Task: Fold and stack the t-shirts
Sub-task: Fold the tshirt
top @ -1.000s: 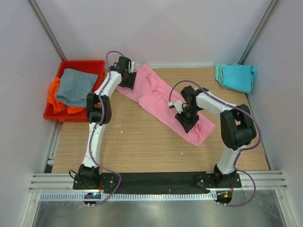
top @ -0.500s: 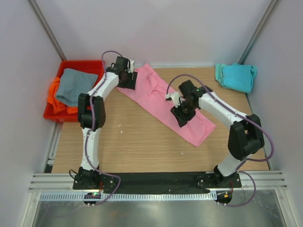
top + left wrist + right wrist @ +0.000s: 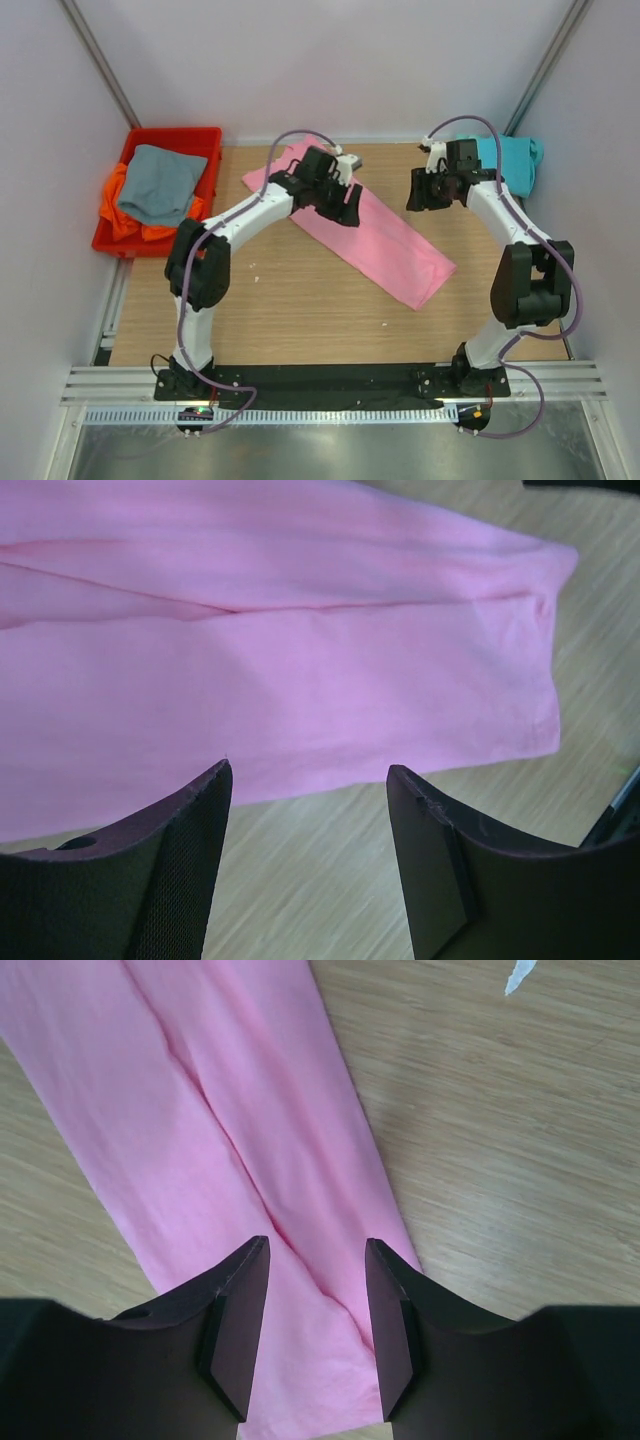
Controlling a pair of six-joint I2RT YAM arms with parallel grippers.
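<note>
The pink t-shirt [image 3: 390,245] lies on the table as a long folded strip, running from far left to near right. My left gripper [image 3: 349,208] is open and empty over its upper middle. In the left wrist view the gripper [image 3: 310,770] hovers over the shirt. My right gripper [image 3: 417,193] is open and empty, raised to the right of the strip. In the right wrist view it [image 3: 316,1242] looks down on the shirt [image 3: 230,1110]. The teal t-shirt [image 3: 500,162] lies folded at the far right. The grey t-shirt [image 3: 160,182] lies on the orange one [image 3: 115,212].
A red plastic bin [image 3: 172,134] at the far left holds the grey and orange shirts. Small white scraps lie on the wood [image 3: 255,268]; one shows in the right wrist view [image 3: 520,975]. Grey walls close in the table on three sides.
My left gripper has moved right from the shirt's far-left end to over its middle. My right gripper has lifted off the shirt and moved back and right, towards the teal shirt.
</note>
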